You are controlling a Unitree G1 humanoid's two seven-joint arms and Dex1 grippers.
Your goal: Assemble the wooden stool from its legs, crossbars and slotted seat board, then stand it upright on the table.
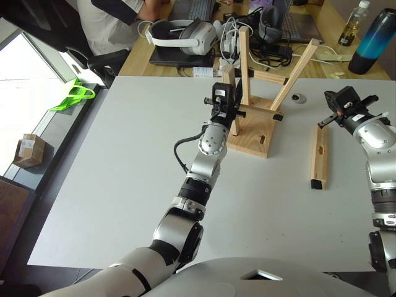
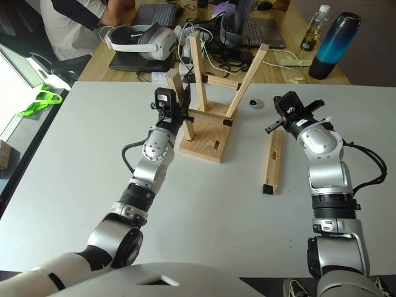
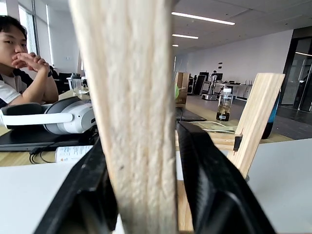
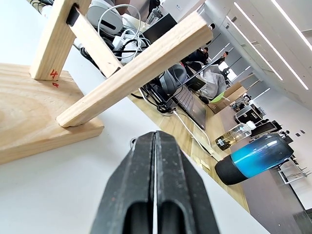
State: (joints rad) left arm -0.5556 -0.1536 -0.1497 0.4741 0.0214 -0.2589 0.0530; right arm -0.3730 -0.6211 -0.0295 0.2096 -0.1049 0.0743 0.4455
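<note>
The slotted seat board [image 1: 252, 146] lies flat on the white table, with the stool upside down on it. Two legs [image 1: 245, 62] [image 1: 298, 71] stand up from it, joined by crossbars [image 1: 267, 78]. My left gripper [image 3: 146, 161] is shut on a third, shorter-looking upright leg [image 1: 229, 78] at the board's near-left corner; the wood fills the gap between the black fingers [image 3: 209, 185]. A loose leg [image 1: 319, 157] lies on the table to the right. My right gripper [image 4: 155, 146] is shut with nothing in it and hovers just over that loose leg's far end [image 2: 275, 137].
Behind the table a wooden desk holds a headset [image 1: 179, 32], laptops, cables, a blue bottle [image 1: 375, 42] and a clear bottle [image 1: 351, 23]. A small round object [image 1: 299, 98] sits on the table near the stool. Bare table surface [image 1: 124, 173] spreads left and front.
</note>
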